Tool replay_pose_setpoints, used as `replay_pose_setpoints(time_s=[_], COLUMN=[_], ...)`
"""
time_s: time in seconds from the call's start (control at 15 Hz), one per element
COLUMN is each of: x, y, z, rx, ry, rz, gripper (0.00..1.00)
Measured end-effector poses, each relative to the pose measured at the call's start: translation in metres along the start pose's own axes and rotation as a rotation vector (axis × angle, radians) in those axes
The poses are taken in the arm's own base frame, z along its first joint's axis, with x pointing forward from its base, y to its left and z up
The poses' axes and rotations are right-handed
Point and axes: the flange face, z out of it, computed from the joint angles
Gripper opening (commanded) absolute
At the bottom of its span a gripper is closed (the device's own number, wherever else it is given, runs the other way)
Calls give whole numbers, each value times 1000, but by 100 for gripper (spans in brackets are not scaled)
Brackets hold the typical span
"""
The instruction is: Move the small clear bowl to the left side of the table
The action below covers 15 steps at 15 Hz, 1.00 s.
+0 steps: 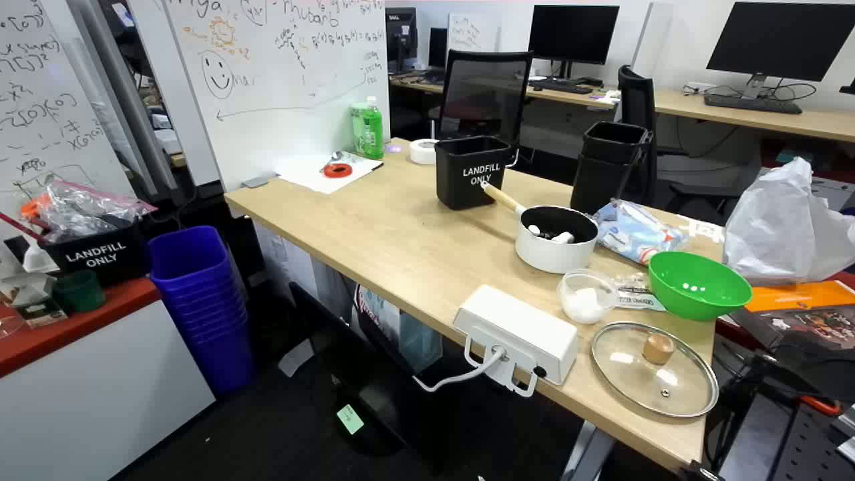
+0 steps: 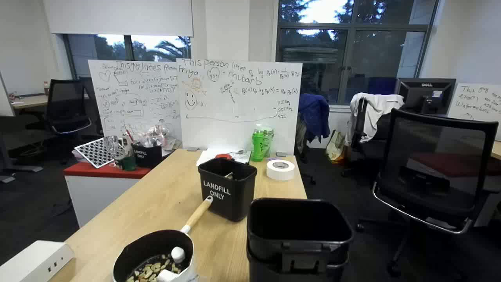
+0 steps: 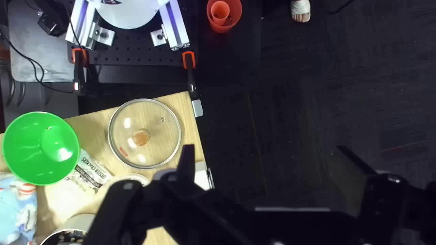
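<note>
Well, from where I'm standing, a small clear bowl (image 1: pixel 568 292), round and whitish-translucent, is sitting upright on a long table (image 1: pixel 381 220) with a light wood-coloured top; in an exterior view that's right of centre, a little below mid-frame. A round white lump (image 1: pixel 588 306) is lying inside it. Just above it, a round white saucepan (image 1: pixel 551 252), black inside, is pointing its pale wooden handle (image 1: pixel 504 198) toward a black plastic bin (image 1: pixel 462 190) lettered LANDFILL ONLY. In an exterior view, pale bean-like bits (image 2: pixel 153 269) are lying in the pan, at the lower left of the frame. On the small bowl's right, a flat pale packet (image 1: pixel 636 292), reading OYSTER CRACKERS in the wrist view, is lying between it and a bright green, glossy bowl (image 1: pixel 698 300). Toward the lower right, a round glass lid (image 1: pixel 644 377) with a metal rim and wooden knob (image 1: pixel 658 349) is lying flat; to the small bowl's lower left, an oblong white box (image 1: pixel 514 327) is sitting along the table's edge.

In the wrist view, the dark two-fingered gripper (image 3: pixel 265 151) is hanging across the bottom of the frame, its fingers (image 3: pixel 186 163) standing wide apart, with dark carpet (image 3: pixel 289 112) showing between them. A whitish curved rim (image 3: pixel 138 177) is peeking out beside it, too covered for me to tell whether it's the small bowl's.
</note>
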Motion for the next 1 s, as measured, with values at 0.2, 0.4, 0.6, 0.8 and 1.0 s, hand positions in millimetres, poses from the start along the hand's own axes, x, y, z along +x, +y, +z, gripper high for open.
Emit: replay_pose_setpoints(time_s=[0.2,0.4,0.6,0.8,1.0], x=[0,0,11,35,53], y=[0,0,10,34,60], z=[0,0,5,18,38], rx=[0,0,8,30,-7], ry=[0,0,-2,-19,-91], rz=[0,1,49,146,271], gripper=[100,100,100,100,100])
